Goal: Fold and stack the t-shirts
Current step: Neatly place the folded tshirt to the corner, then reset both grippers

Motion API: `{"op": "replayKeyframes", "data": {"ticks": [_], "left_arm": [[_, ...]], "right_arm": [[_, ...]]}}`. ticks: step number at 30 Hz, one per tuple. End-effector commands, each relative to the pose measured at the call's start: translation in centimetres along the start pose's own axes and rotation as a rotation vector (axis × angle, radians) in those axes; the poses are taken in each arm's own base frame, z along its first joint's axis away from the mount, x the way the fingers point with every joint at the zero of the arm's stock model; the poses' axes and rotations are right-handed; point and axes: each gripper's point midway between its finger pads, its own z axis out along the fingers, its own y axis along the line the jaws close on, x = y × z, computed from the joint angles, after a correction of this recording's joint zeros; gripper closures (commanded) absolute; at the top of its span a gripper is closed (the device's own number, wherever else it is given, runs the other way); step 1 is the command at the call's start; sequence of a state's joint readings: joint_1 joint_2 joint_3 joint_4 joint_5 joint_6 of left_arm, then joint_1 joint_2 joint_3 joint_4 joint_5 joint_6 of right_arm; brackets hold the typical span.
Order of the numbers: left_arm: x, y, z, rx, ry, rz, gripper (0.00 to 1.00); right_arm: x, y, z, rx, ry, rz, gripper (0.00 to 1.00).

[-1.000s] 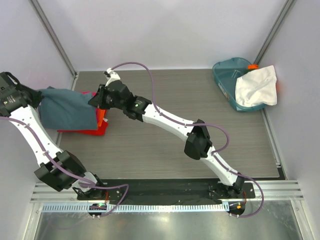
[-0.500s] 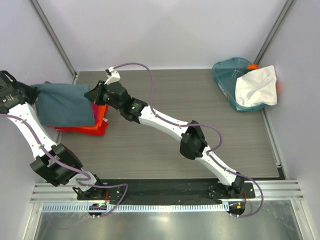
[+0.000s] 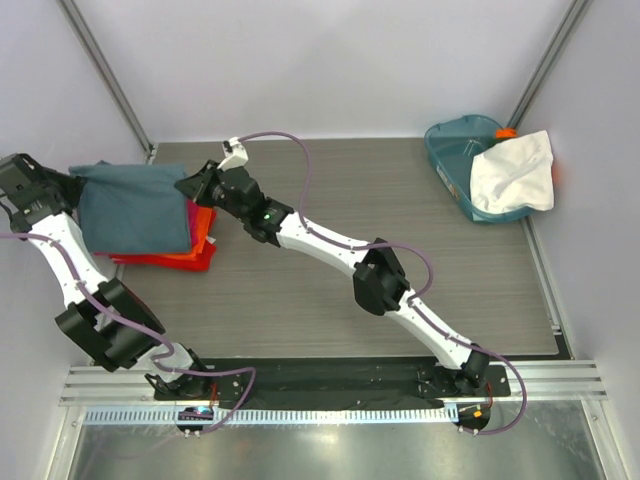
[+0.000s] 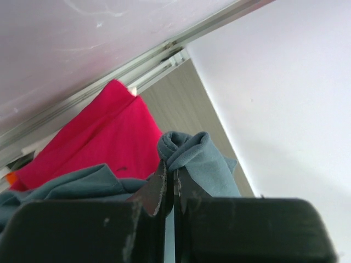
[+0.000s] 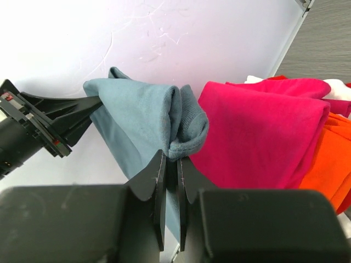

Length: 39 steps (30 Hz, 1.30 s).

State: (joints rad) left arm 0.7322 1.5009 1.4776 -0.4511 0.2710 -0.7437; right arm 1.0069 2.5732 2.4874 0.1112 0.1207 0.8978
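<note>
The slate blue-grey t-shirt (image 3: 130, 208) hangs folded over the stack at the far left, held between my two grippers. My left gripper (image 3: 72, 182) is shut on its far left edge (image 4: 189, 156). My right gripper (image 3: 188, 186) is shut on its right edge (image 5: 184, 134). Under it lie a magenta pink t-shirt (image 5: 263, 126), also seen in the left wrist view (image 4: 98, 142), and an orange-red t-shirt (image 3: 175, 255). A white t-shirt (image 3: 512, 172) drapes over the teal tub (image 3: 455, 150) at the far right.
The left wall and its metal rail (image 3: 105, 75) stand right behind the left gripper. The right arm (image 3: 340, 250) stretches diagonally across the grey table (image 3: 420, 280).
Both grippers moved slightly towards the back with the blue-grey shirt, which now covers more of the stack; less of the orange-red shirt shows.
</note>
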Motion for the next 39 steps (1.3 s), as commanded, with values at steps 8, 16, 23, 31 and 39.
{"op": "replayKeyframes", "data": {"ticks": [8,16,23,31,39], "left_arm": [[-0.3,0.4,4.5,0.076,-0.023,-0.126,0.92],[2.0,-0.3,6.9,0.083,0.034,-0.147,0.48],[1.0,-1.5,5.2,0.088,0.009,-0.085,0.15],[4.7,-6.8,-0.1,0.200,0.112,0.051,0.18],[13.2,-11.1,-5.7,0.308,0.222,0.191,0.22]], "right_arm": [[-2.7,-2.6,1.6,-0.020,-0.109,0.081,0.99],[-3.8,-4.2,2.1,-0.017,-0.152,0.105,0.35],[-6.5,-5.0,0.6,0.070,-0.144,0.013,0.09],[-8.6,-5.9,-5.2,0.183,-0.091,-0.177,0.09],[-13.8,-11.3,-17.1,0.295,-0.060,-0.149,0.09]]}}
